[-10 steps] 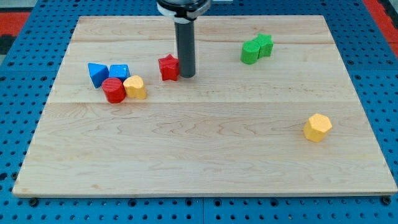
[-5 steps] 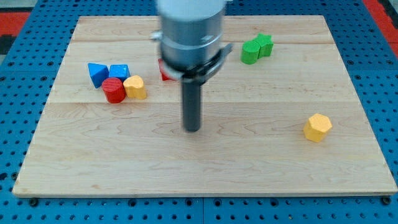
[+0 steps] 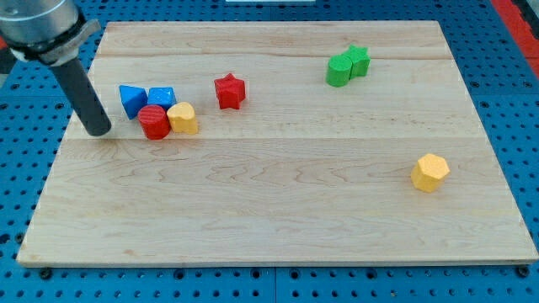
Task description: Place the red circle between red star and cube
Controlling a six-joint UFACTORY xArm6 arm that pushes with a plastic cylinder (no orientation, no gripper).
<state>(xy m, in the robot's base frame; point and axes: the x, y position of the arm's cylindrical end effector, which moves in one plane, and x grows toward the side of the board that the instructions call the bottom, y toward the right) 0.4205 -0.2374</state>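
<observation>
Now the wooden surface (image 3: 278, 219) fills most of the view, and my rod stands over its left side. I carry no hand, only this rod, so nothing is held. My tip (image 3: 100, 132) rests on the surface near the left edge, just to the left of a small cluster of blocks and touching none of them.

In the cluster, the blue triangle-like block (image 3: 131, 99) and the blue cube (image 3: 162, 97) are side by side at the top. Below them the red circle (image 3: 154, 122) touches the yellow block (image 3: 183, 118) on its right. The red star (image 3: 229, 91) stands apart, to the right of the cube.

Two green blocks (image 3: 347, 66) touch each other near the view's top right. One yellow hexagon (image 3: 430, 172) lies alone at the right.
</observation>
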